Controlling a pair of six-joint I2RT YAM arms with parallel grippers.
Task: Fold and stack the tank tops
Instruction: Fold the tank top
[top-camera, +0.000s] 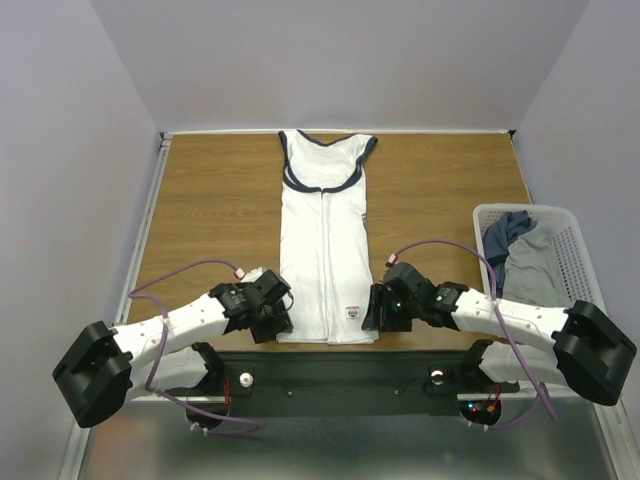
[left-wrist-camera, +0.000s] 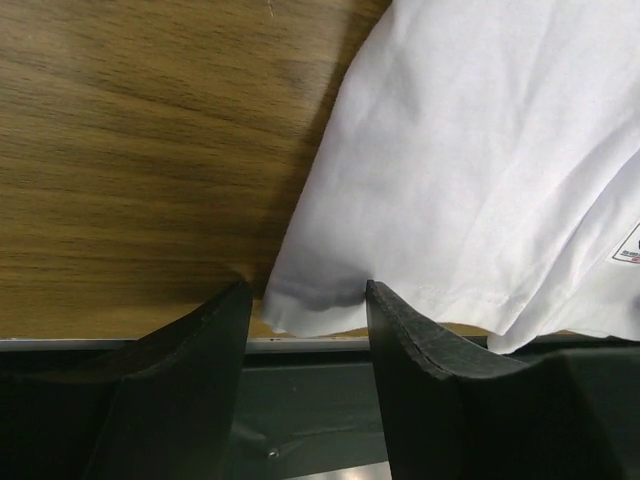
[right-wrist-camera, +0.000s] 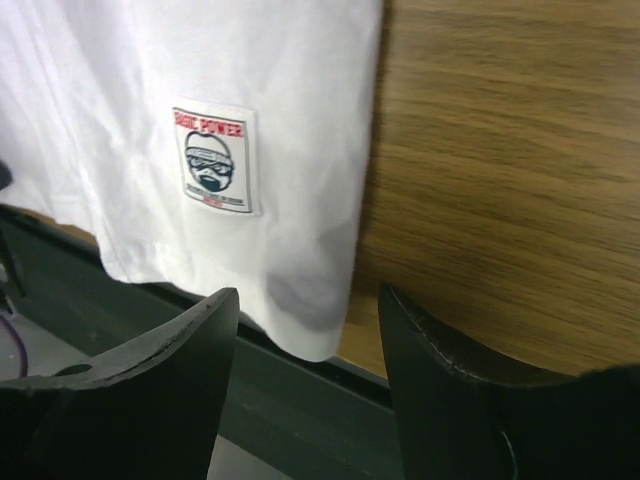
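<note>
A white tank top (top-camera: 324, 245) with navy-edged neck and armholes lies flat down the middle of the table, folded narrow, hem at the near edge. My left gripper (top-camera: 274, 318) is open at the hem's left corner (left-wrist-camera: 305, 305), which lies between its fingers. My right gripper (top-camera: 375, 310) is open at the hem's right corner (right-wrist-camera: 310, 320), beside a small printed label (right-wrist-camera: 213, 160). Neither gripper grips the cloth. Grey and dark blue tank tops (top-camera: 525, 255) lie bunched in the basket.
A white mesh basket (top-camera: 582, 250) stands at the right edge of the wooden table (top-camera: 210, 200). A dark metal rail (top-camera: 340, 365) runs along the table's near edge under the hem. Purple cables loop off both arms.
</note>
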